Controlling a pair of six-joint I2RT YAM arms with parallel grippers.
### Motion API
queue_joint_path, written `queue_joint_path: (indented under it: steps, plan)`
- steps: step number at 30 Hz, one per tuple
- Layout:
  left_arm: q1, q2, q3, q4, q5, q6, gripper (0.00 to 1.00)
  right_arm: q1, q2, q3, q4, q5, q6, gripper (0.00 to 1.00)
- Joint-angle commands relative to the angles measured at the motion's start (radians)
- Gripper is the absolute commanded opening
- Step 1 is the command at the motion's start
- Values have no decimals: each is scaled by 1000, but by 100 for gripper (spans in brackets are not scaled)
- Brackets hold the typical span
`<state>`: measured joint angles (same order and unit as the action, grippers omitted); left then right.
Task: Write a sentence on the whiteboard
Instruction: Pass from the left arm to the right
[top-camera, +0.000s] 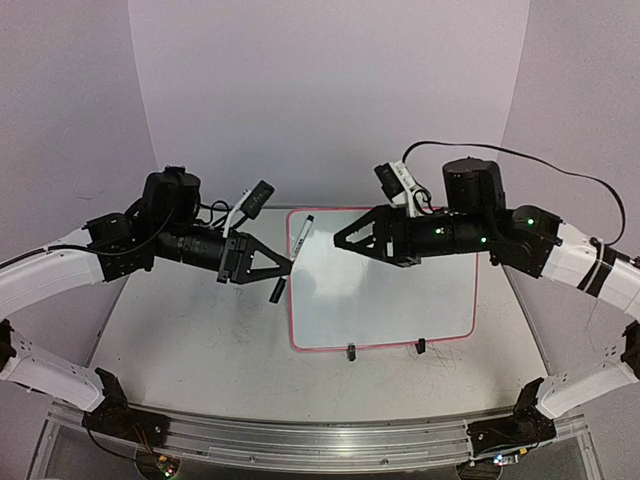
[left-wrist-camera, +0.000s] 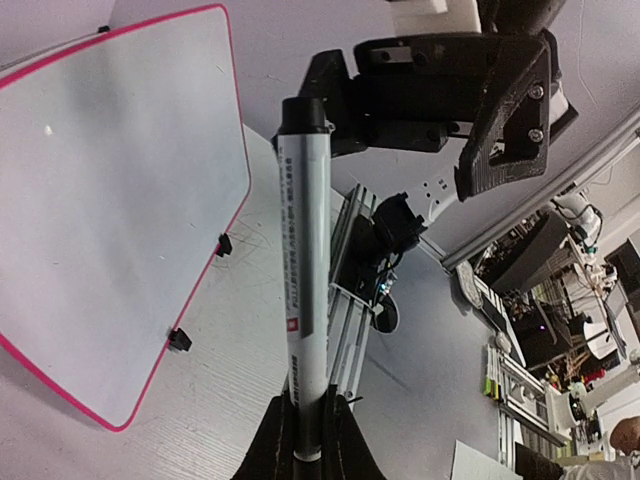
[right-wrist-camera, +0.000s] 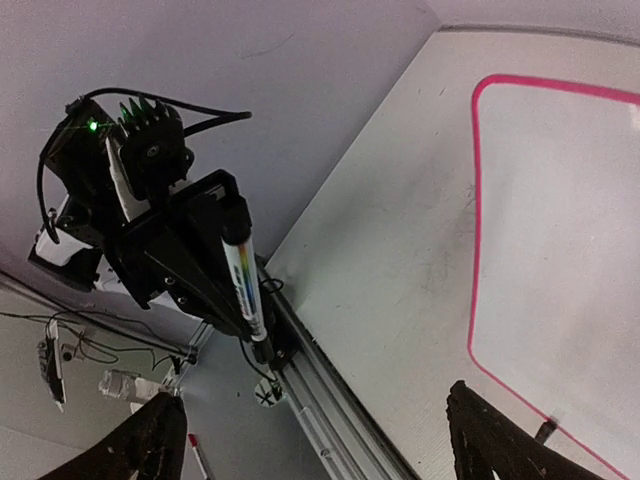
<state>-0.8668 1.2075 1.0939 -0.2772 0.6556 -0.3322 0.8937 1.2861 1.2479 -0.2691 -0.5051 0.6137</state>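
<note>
The whiteboard, white with a pink-red border and two black clips on its near edge, lies flat on the table right of centre. It also shows in the left wrist view and the right wrist view. My left gripper hovers at the board's left edge, shut on a white marker with black ends. In the left wrist view the marker sticks up from between the fingers. My right gripper hangs above the board's far left part, facing the left one, open and empty. Its fingertips stand wide apart.
The grey, scuffed tabletop surrounds the board. An aluminium rail carrying both arm bases runs along the near edge. Purple walls close off the back and sides. A black cable loops above the right arm.
</note>
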Motion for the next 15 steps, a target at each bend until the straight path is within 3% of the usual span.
queue_joint_path:
  steps: [1,5,15]
  plan:
    - [-53,39,31,40,11,43,0,3,31,-27,153,-213,30,86]
    - [-91,74,43,36,20,53,0,4,50,-58,191,-232,43,78]
    - [-131,121,71,25,26,76,0,7,90,-79,215,-270,38,44]
